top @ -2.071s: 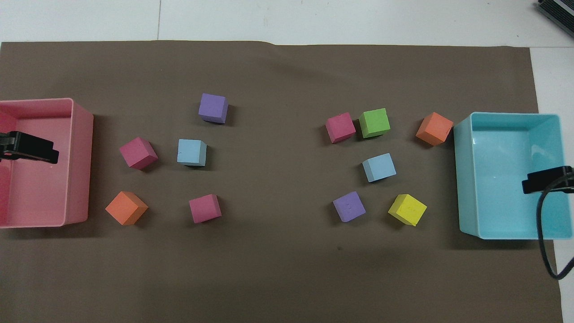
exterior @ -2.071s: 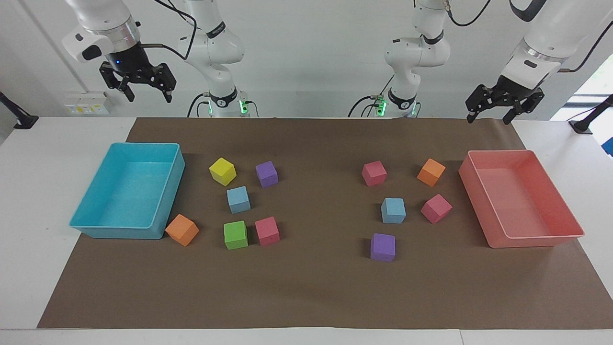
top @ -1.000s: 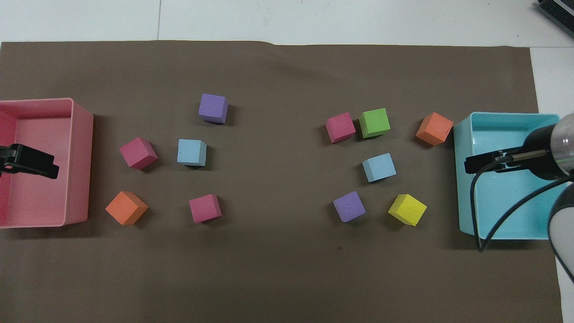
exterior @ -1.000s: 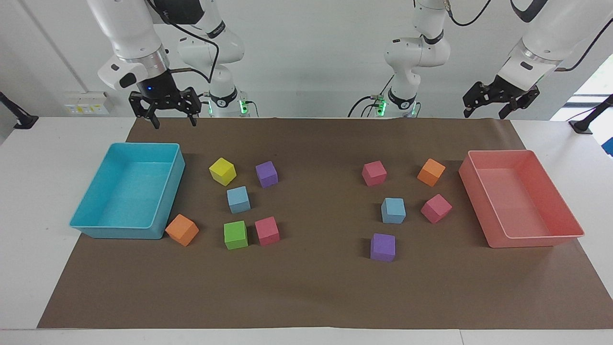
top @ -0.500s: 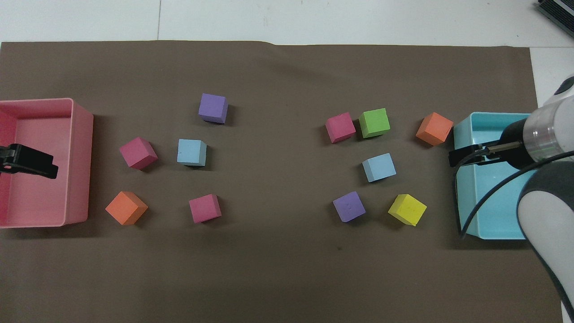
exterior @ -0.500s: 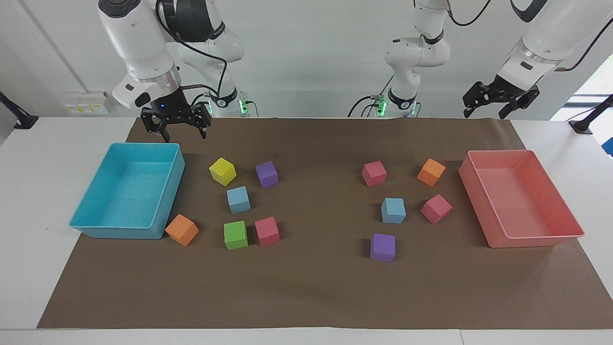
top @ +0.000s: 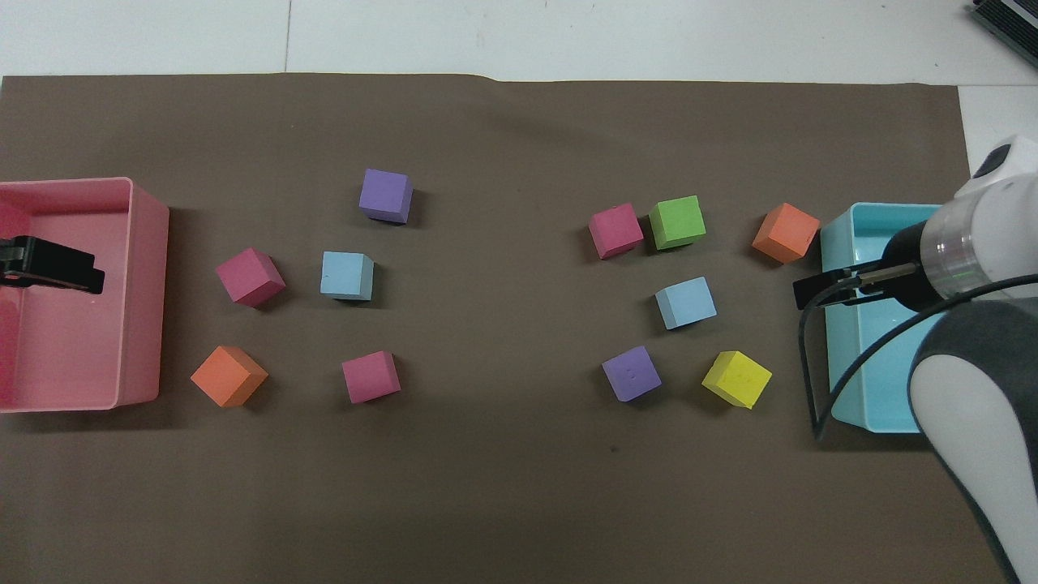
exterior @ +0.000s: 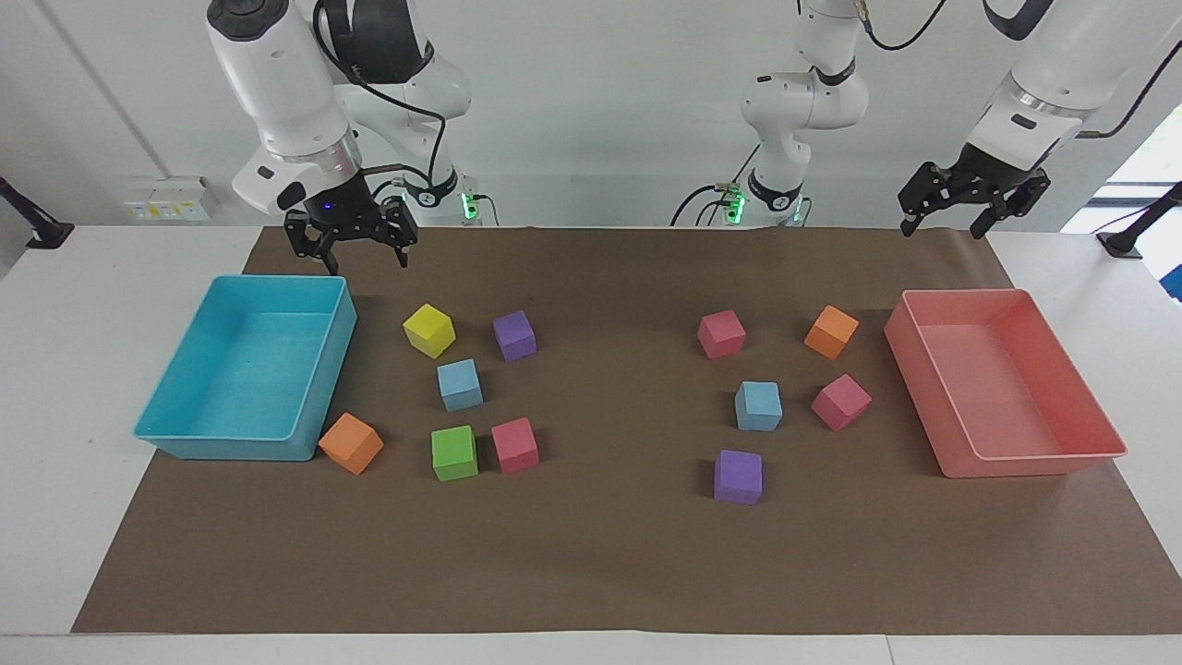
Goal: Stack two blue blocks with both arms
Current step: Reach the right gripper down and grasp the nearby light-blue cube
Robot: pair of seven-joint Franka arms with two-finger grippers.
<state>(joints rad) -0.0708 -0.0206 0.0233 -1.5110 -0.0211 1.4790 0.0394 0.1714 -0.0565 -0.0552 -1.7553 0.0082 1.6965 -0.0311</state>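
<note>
Two sky-blue blocks lie apart on the brown mat. One blue block (exterior: 459, 384) (top: 685, 302) sits among the cubes beside the cyan tray. The other blue block (exterior: 758, 405) (top: 347, 276) sits among the cubes nearer the pink tray. My right gripper (exterior: 365, 262) (top: 811, 292) is open and empty, up in the air over the cyan tray's rim on the cubes' side. My left gripper (exterior: 944, 226) (top: 57, 272) is open and empty, waiting high over the pink tray.
The cyan tray (exterior: 175, 434) (top: 843, 405) and the pink tray (exterior: 1025, 462) (top: 146, 324) stand at the mat's two ends. A yellow (exterior: 429, 330), a purple (exterior: 514, 335), a green (exterior: 454, 453), a pink (exterior: 515, 445) and an orange cube (exterior: 351, 443) surround the first blue block.
My right arm has swung down and across from high over the cyan tray to its rim on the cubes' side. The left arm has hardly moved. No block has moved.
</note>
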